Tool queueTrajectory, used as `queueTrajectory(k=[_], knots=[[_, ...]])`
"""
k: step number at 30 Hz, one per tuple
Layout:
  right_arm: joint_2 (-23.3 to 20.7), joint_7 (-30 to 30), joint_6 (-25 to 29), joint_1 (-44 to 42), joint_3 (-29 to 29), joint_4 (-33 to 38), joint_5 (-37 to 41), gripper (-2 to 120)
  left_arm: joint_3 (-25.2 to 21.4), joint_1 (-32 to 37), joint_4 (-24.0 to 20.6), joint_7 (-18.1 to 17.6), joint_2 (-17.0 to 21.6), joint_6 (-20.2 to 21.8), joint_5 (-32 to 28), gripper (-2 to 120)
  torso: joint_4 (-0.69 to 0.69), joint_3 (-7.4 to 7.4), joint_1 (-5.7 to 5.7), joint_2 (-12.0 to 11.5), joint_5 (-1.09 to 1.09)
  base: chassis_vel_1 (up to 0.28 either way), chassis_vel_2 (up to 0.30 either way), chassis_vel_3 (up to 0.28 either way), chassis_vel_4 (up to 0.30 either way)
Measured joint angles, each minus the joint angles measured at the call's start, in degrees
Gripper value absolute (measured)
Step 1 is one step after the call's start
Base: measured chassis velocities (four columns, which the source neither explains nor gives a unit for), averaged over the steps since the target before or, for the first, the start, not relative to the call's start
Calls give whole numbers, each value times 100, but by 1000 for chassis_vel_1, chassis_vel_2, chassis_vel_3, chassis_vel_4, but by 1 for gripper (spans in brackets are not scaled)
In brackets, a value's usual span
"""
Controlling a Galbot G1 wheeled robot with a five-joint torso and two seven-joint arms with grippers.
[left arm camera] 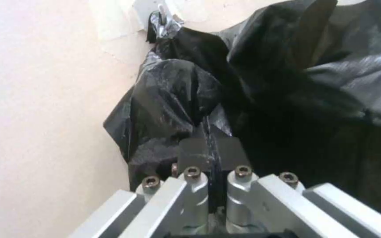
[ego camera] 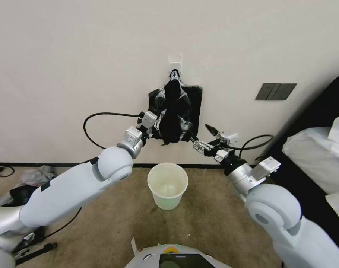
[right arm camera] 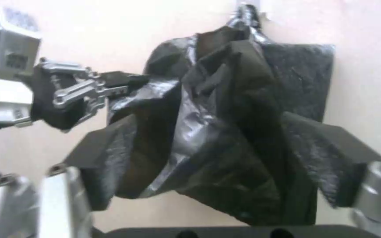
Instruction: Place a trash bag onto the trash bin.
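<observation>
A crumpled, glossy black trash bag (ego camera: 172,119) hangs in front of a flat bundle of black bags (ego camera: 195,97) fixed to the wall by a silvery tied top. My left gripper (ego camera: 156,128) is at the bag's left edge, shut on a fold of its film (left arm camera: 208,148). My right gripper (ego camera: 203,137) is open just below and to the right of the bag, which lies between its spread fingers (right arm camera: 221,158) without touching them. The cream-white trash bin (ego camera: 167,201) stands lidless on the carpet directly below, with no liner.
A white wall hook (ego camera: 175,59) carries the bundle. There is a dark wall plate (ego camera: 275,91) to the right. White bedding (ego camera: 318,152) and a dark edge crowd the right side. A heap of plastic scraps (ego camera: 35,175) and cables lie on the floor at the left.
</observation>
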Motion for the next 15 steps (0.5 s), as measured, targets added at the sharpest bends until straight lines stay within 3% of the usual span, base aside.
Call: queueTrajectory(k=[2,3,7,8,10,11,14,15], knots=[[-365,33,-127,535,-316,-7,144,96,0,-21,1,0,-54,8,11,0,-2,0,0,0,0,0,0,0,0],[-365,33,-127,535,-316,-7,144,96,0,-21,1,0,-54,8,11,0,-2,0,0,0,0,0,0,0,0],[-1012,180,-300,2013,-1205,-438,399,100,45,-80,4,1,-61,31,16,0,0,0,0,0,-1,0,0,0,0],[-1012,180,-300,2013,-1205,-438,399,100,45,-80,4,1,-61,31,16,0,0,0,0,0,-1,0,0,0,0],[-1145,271,-406,2965,-1841,-738,595,100,47,-56,4,-1,-46,42,27,0,-2,0,0,0,1,0,0,0,0],[-1145,271,-406,2965,-1841,-738,595,100,47,-56,4,-1,-46,42,27,0,-2,0,0,0,1,0,0,0,0],[-1123,424,-560,4174,-2743,-1129,763,100,-3,36,4,-11,-35,54,51,0,2,1,0,0,-3,0,0,0,0],[-1123,424,-560,4174,-2743,-1129,763,100,-3,36,4,-11,-35,54,51,0,2,1,0,0,-3,0,0,0,0]])
